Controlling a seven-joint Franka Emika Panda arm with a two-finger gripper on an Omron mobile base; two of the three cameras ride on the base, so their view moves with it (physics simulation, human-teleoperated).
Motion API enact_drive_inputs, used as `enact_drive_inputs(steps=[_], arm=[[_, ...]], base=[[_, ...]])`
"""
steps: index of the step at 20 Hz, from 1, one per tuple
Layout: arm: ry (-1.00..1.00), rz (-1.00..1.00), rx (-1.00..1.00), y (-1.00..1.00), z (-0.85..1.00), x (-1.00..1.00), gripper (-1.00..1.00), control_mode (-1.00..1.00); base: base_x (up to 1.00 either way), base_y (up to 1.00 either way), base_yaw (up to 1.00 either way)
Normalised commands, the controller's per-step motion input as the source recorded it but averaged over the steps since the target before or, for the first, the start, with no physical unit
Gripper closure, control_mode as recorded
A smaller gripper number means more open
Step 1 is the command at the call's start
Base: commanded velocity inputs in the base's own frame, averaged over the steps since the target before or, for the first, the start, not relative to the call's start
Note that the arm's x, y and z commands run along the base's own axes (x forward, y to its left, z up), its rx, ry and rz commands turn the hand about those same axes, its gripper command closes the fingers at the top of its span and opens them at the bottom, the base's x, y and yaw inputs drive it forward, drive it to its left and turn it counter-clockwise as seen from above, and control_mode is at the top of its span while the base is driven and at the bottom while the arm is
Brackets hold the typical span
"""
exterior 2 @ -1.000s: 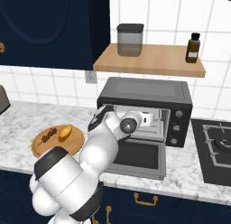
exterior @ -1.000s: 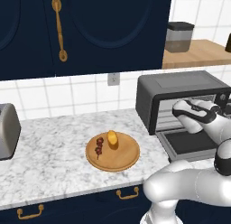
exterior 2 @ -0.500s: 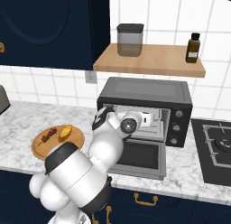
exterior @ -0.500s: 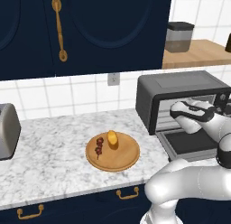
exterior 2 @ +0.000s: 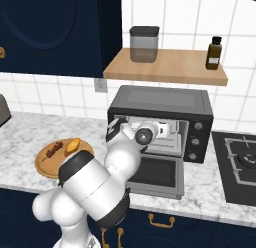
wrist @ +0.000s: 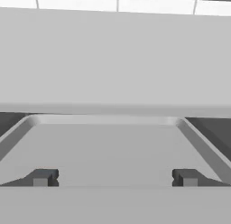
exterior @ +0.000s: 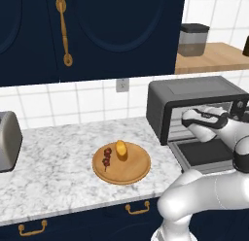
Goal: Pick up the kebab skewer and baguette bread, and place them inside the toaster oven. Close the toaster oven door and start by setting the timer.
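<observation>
On the left of the marble counter (exterior: 58, 172) stands one silver slot toaster (exterior: 8, 142), cut off by the edge of the left base view. Further right lies one round wooden plate (exterior: 121, 166) carrying one kebab skewer (exterior: 106, 157) and, just beside it, one baguette bread (exterior: 120, 148); the skewer's chunks are too small to count. Right of the plate sits one toaster oven (exterior 2: 161, 121) with its toaster oven door (exterior 2: 156, 175) dropped flat open toward the front. The arm reaches into the oven's mouth and hides most of the interior and the rack. The gripper (wrist: 115, 177) is released, its two dark fingertips (wrist: 43, 177) standing wide apart with nothing between them, over a pale flat surface in the hand view; what that surface is, is hard to make out. On the oven's right face the right base view shows three small knobs (exterior 2: 193, 140). Above, one wooden shelf (exterior 2: 165, 67) holds one dark-lidded canister (exterior 2: 144, 43) and one brown bottle (exterior 2: 214, 53). At the far right, one stovetop (exterior 2: 239, 164) is cut off by the picture's edge.
</observation>
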Motion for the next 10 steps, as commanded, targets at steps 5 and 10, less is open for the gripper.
enact_drive_inputs(steps=[5, 10], arm=[[0.0, 0.0, 0.0, 0.0, -0.19, 0.07, -1.0, -1.0], [0.0, 0.0, 0.0, 0.0, -0.06, 0.07, -1.0, -1.0]], base=[[0.0, 0.0, 0.0], [0.0, 0.0, 0.0]])
